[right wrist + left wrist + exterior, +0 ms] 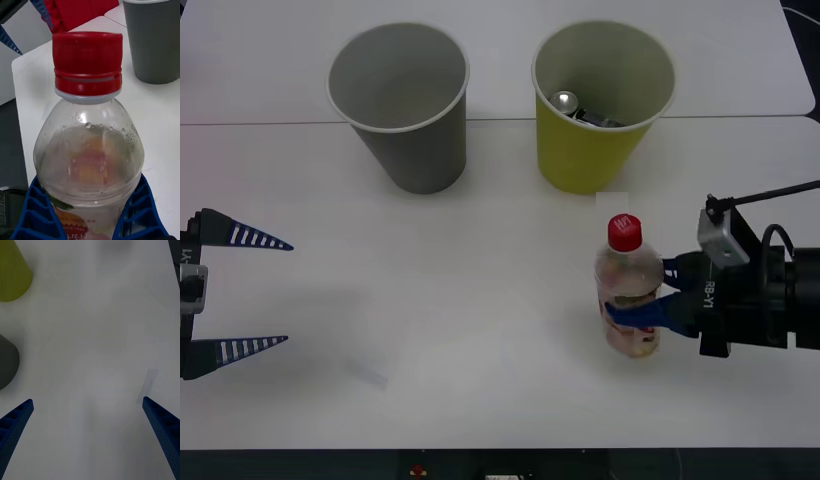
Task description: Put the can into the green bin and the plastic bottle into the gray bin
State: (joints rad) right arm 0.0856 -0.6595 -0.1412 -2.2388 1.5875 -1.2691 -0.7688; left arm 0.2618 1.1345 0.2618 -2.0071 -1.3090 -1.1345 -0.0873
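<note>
Plastic bottle is held upright above the white table, toward its right edge and nearer the front edge than either bin; its long axis is vertical, red ribbed screw cap uppermost. The right gripper reaches in level from the right edge, and its blue ribbed fingers are closed on the clear, rounded body at label height, one on each side, so the grip axis crosses the bottle's axis squarely. The wall is thin, smooth and probably yielding; droplets cling inside the shoulder.

The gray bin, a tapered paper-cup form with a pale rolled rim, stands near the back edge, left of centre. The bottle must therefore travel leftward and toward the back edge, past the green bin, which stands directly behind the bottle, between it and the back edge. The can already lies inside the green bin, its shiny silver end showing against the pale interior.

The left gripper waits well above the table at the left edge, fingers spread wide and holding nothing; it is well apart from the bottle, so the right arm is clearly the nearer.
</note>
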